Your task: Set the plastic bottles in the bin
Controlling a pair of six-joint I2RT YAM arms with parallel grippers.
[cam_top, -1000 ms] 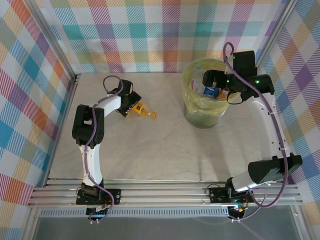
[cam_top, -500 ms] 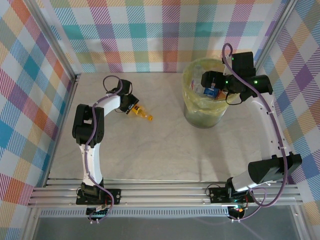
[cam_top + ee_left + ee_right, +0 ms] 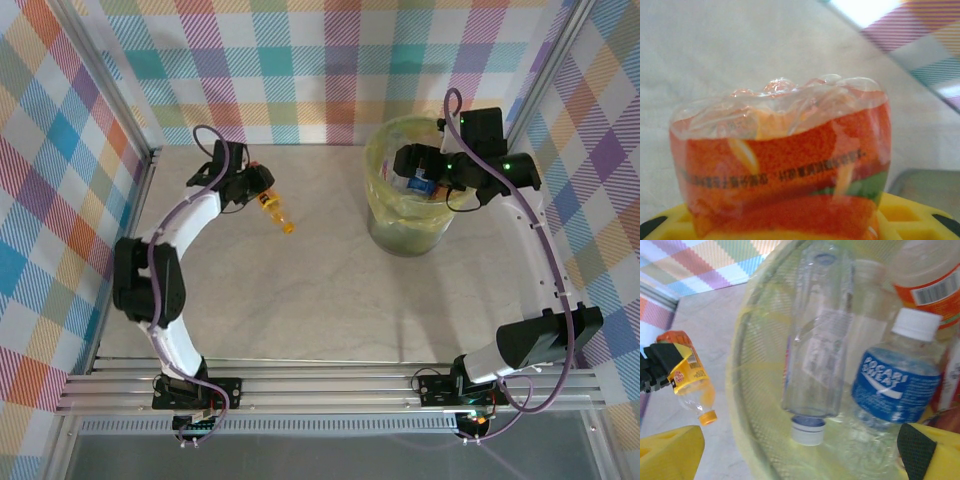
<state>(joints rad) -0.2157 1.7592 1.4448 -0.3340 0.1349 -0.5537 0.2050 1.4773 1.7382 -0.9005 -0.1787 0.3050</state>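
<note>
The orange-labelled bottle [image 3: 272, 207] is clamped in the left pincer [image 3: 252, 185] over the far left part of the tabletop [image 3: 320, 300], well apart from the bin [image 3: 400, 238]. It is gripped near its base and tilts with its orange cap [image 3: 288, 228] lowest, pointing toward the bin's side; whether the cap touches the tabletop cannot be told. From the left wrist the bottle [image 3: 785, 165] is seen close up, its crumpled clear base uppermost and the orange label pressed between the yellow finger pads [image 3: 900, 212]. The bin, lined with a translucent yellow-green bag, stands at the far right of the tabletop. The right pincer [image 3: 416, 168] hovers over its mouth with its jaws spread and nothing between them. The right wrist view looks down into the bin. There a clear bottle [image 3: 815, 340] lies with its white cap lowest, a Pocari Sweat bottle [image 3: 900, 387] with a blue label is beside it, and another orange-labelled one [image 3: 930, 280] is behind them.
</note>
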